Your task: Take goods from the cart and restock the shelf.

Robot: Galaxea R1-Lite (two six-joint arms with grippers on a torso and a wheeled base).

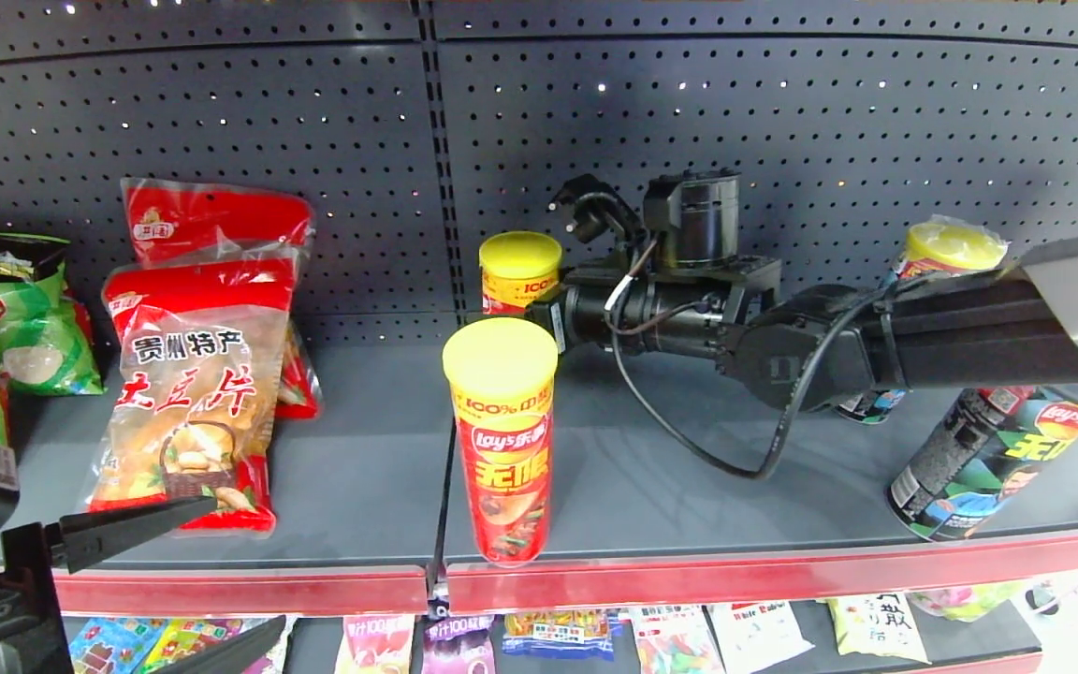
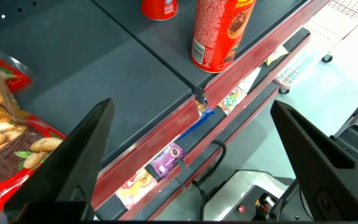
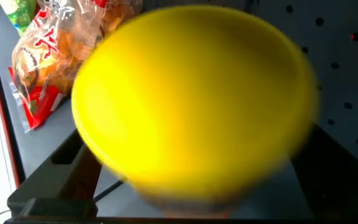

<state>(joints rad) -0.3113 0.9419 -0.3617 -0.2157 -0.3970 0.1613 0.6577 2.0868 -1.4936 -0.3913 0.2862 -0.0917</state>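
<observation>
The left gripper [image 2: 191,104] hovers before the grey shelf [image 1: 361,468], its fingers [image 2: 86,149] spread and empty. A red cylindrical chip can with yellow lid [image 1: 502,440] stands at the front. Behind it, a second yellow-lidded red can [image 1: 518,271] sits right at the right gripper [image 1: 546,316]; whether that one grips it, I cannot tell.

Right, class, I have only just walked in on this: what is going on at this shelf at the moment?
The robot is restocking snacks. Its right arm lies across the shelf, with the right gripper at a yellow-lidded red chip can standing at the back by the pegboard; whether it grips the can cannot be told. A second red can stands at the front edge. The left gripper hangs open and empty at the shelf's front, near a red snack bag.
</observation>
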